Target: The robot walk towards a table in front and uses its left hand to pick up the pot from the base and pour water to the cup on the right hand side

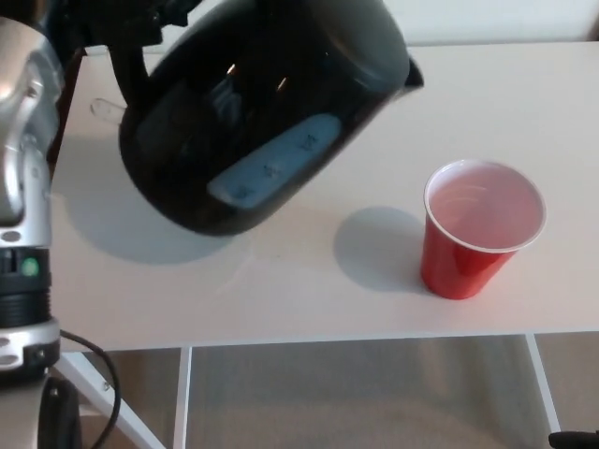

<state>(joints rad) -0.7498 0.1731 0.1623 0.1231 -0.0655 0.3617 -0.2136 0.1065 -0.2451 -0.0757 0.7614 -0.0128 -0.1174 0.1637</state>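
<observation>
A black pot (253, 112) with a pale blue water gauge hangs tilted above the left half of the white table (281, 299). Its spout (410, 73) points right and slightly up. My left hand (103, 23) is at the top left edge, shut on the pot's handle (126, 79); most of the hand is cut off by the frame. The silver left forearm (23, 140) runs down the left side. A red cup (482, 229) with a white rim stands upright on the table to the right, apart from the pot. I cannot make out its contents.
The table's front edge (328, 341) runs across the lower part of the view, with white legs (182, 402) and grey floor below. A small pale tab (108, 109) lies on the table behind the pot. A black cable (103, 393) hangs at the lower left.
</observation>
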